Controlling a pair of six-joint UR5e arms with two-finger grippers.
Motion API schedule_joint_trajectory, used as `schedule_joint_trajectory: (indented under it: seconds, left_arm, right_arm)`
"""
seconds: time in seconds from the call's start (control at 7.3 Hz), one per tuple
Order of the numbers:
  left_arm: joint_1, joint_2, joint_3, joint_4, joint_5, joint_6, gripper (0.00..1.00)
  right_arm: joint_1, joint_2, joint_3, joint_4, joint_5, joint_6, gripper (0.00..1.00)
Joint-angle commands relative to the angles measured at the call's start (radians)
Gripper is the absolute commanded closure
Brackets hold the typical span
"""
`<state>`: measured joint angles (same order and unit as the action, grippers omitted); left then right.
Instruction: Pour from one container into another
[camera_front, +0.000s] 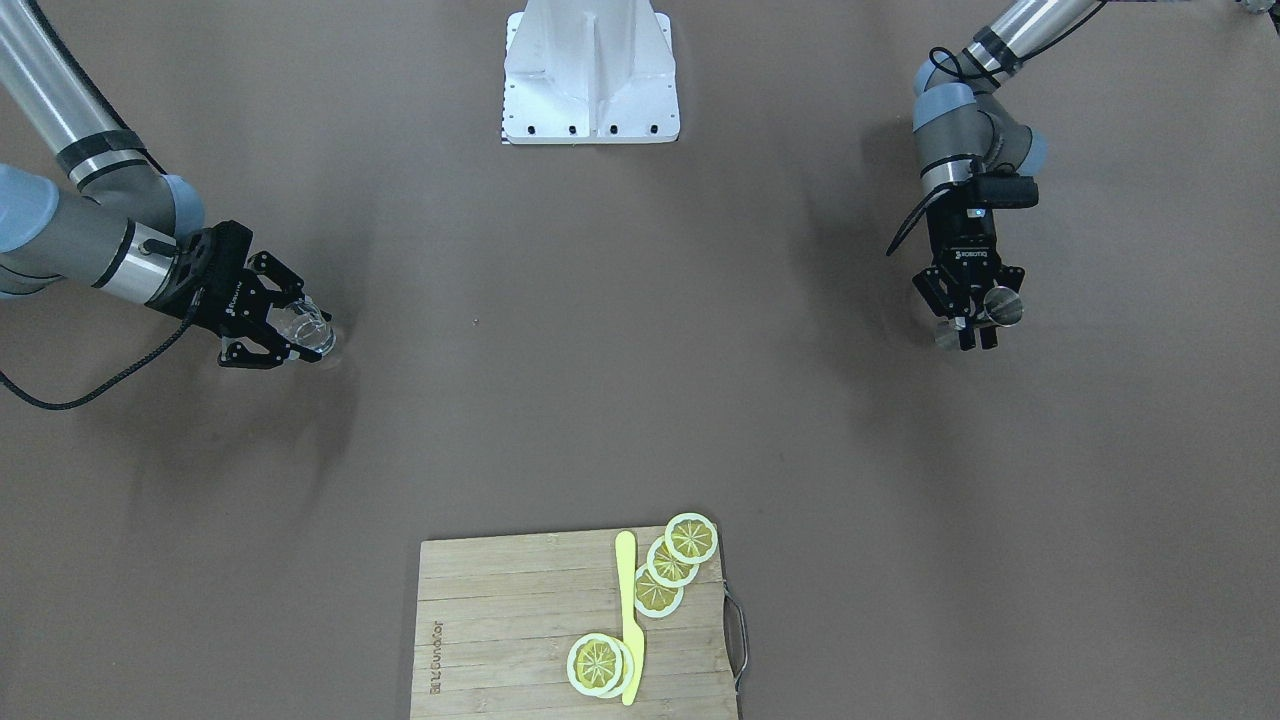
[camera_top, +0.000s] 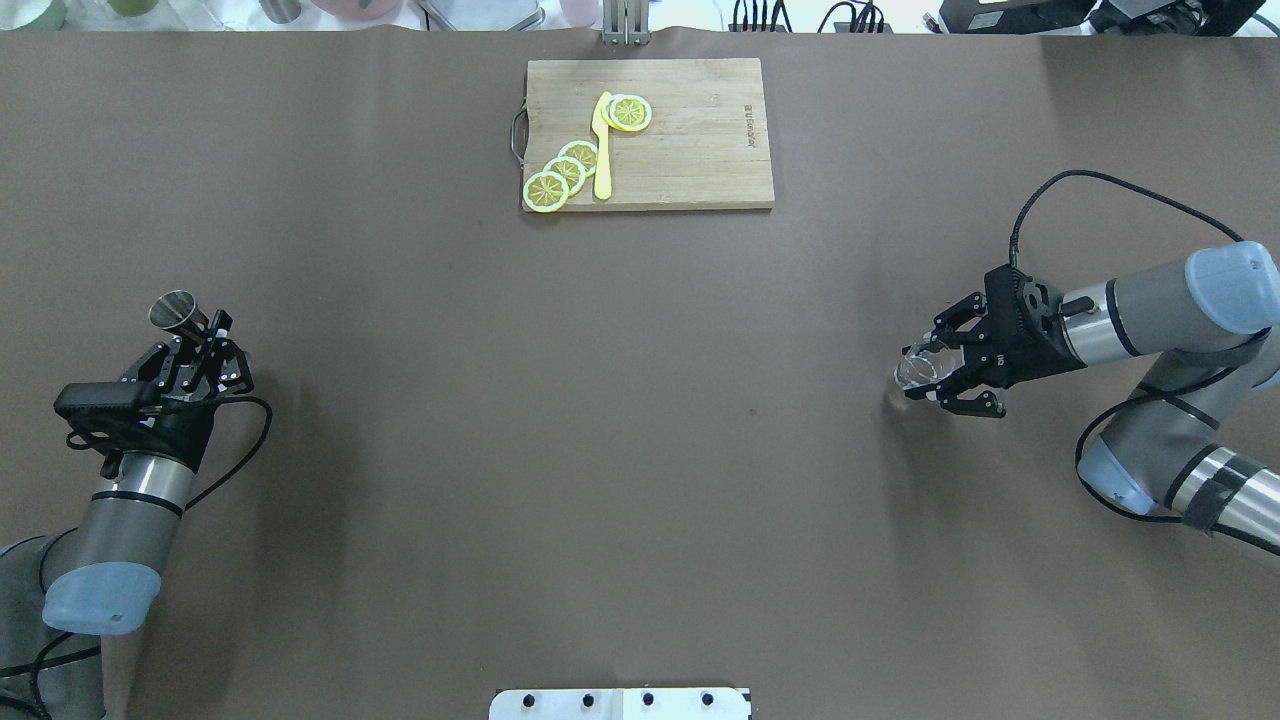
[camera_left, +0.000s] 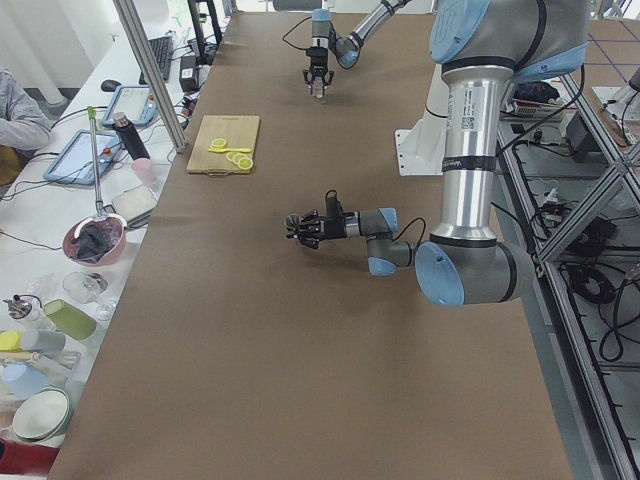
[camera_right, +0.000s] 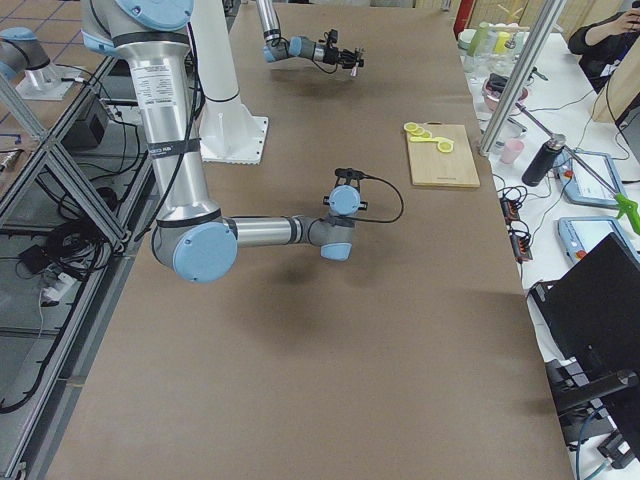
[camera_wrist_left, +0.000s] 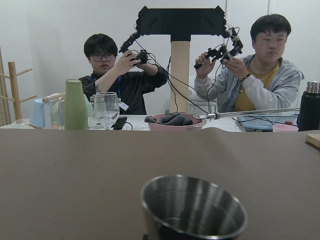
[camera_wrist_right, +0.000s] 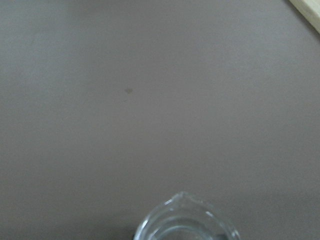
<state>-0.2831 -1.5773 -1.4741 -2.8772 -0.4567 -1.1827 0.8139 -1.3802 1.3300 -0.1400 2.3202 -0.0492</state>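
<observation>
My left gripper (camera_top: 198, 338) is shut on a small steel cup (camera_top: 175, 310) at the table's left side. The cup is held upright, and the left wrist view looks into its open mouth (camera_wrist_left: 195, 207). In the front-facing view the same cup (camera_front: 1003, 305) shows at the right. On the opposite side, a clear glass beaker (camera_top: 920, 368) with a pouring lip sits between the fingers of my right gripper (camera_top: 938, 378), which is shut on it low over the table. The beaker's rim (camera_wrist_right: 185, 220) fills the bottom of the right wrist view. The two containers are far apart.
A wooden cutting board (camera_top: 700, 150) lies at the far middle edge with lemon slices (camera_top: 565, 175) and a yellow knife (camera_top: 602, 145) on it. The white robot base (camera_front: 590, 75) is on the near side. Operators sit beyond the far edge.
</observation>
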Motion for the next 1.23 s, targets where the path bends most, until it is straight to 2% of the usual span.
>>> schedule_joint_trajectory:
  seconds: [0.0,0.14,0.55,0.68,0.82,0.96,1.1]
  left_arm:
    - [-0.002,0.004,-0.137,0.007,-0.093,0.065,1.00]
    - [-0.002,-0.030,-0.179,0.013,-0.097,0.186,1.00]
    - [0.030,-0.154,-0.204,0.030,-0.089,0.407,1.00]
    - [0.033,-0.161,-0.244,0.027,-0.092,0.452,1.00]
    - [0.033,-0.193,-0.248,0.024,-0.093,0.459,1.00]
    - [0.033,-0.269,-0.221,0.035,-0.103,0.494,1.00]
    - [0.035,-0.355,-0.213,0.030,-0.131,0.690,1.00]
  right_arm:
    - [0.025,-0.006,0.021,0.000,0.019,-0.003,1.00]
    - [0.046,-0.007,0.024,-0.003,0.039,-0.006,1.00]
    - [0.125,0.003,0.024,-0.016,0.082,-0.116,1.00]
    - [0.163,0.007,0.029,-0.039,0.096,-0.113,1.00]
    - [0.203,0.036,0.052,-0.097,0.155,-0.112,1.00]
    - [0.223,0.043,0.098,-0.177,0.209,-0.112,1.00]
    - [0.237,0.052,0.148,-0.247,0.223,-0.101,1.00]
